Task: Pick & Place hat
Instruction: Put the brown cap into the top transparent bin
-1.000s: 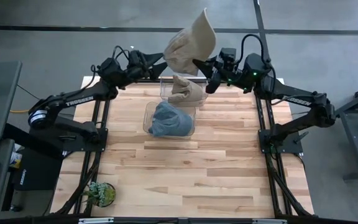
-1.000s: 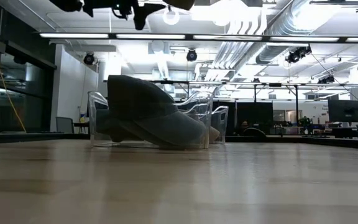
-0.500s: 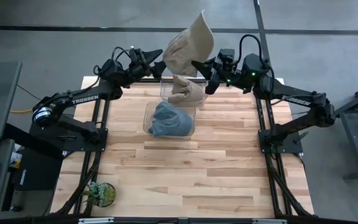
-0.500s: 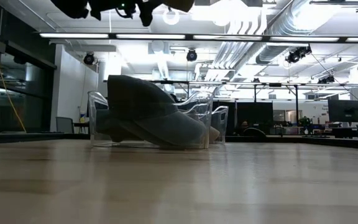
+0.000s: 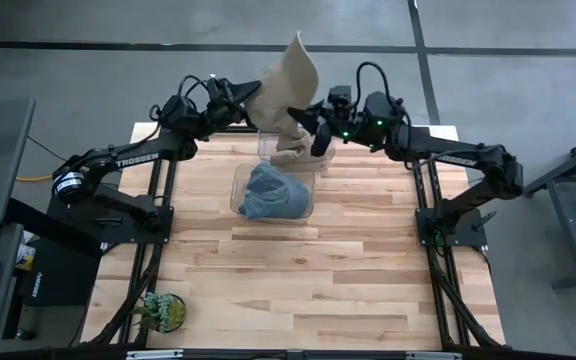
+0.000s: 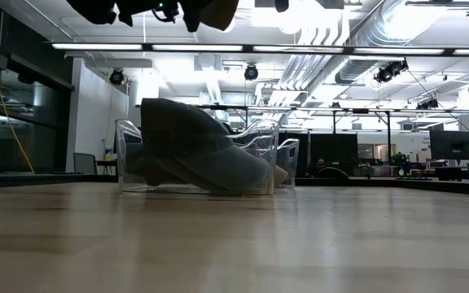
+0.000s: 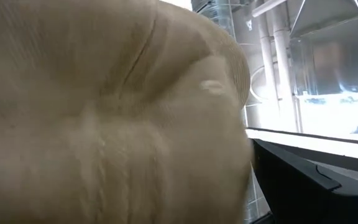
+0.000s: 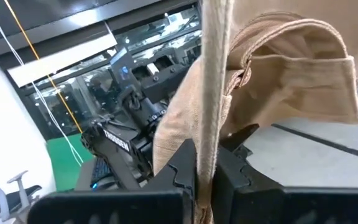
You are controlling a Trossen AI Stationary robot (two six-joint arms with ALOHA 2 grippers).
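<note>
Right gripper (image 5: 313,120) is clamped shut on the brim of a tan hat (image 5: 290,80), which hangs in the air above the far edge of the table (image 5: 318,270). In the right wrist view the brim (image 8: 211,93) runs as a thin vertical strip straight up from between the 2 dark fingers (image 8: 179,174), with the crown bulging off to one side. The left gripper (image 5: 251,100) stands wide, right against the opposite side of the same hat; its wrist view is filled with tan cloth, and I cannot tell whether it touches or merely hovers.

The hat's long axis stands roughly upright, brim edge down toward the right gripper. Directly beneath it sits the farther of 2 clear bins (image 5: 268,140), already holding another tan hat (image 5: 288,152). The nearer clear bin (image 5: 240,185) holds a blue-grey hat (image 5: 276,192). So the drop, as I judge it, is nearly straight down, and the right arm alone carries the load.

Count: 3 hats, 2 bins, 2 arms, and 1 small potted plant (image 5: 161,311) at the near left corner.
</note>
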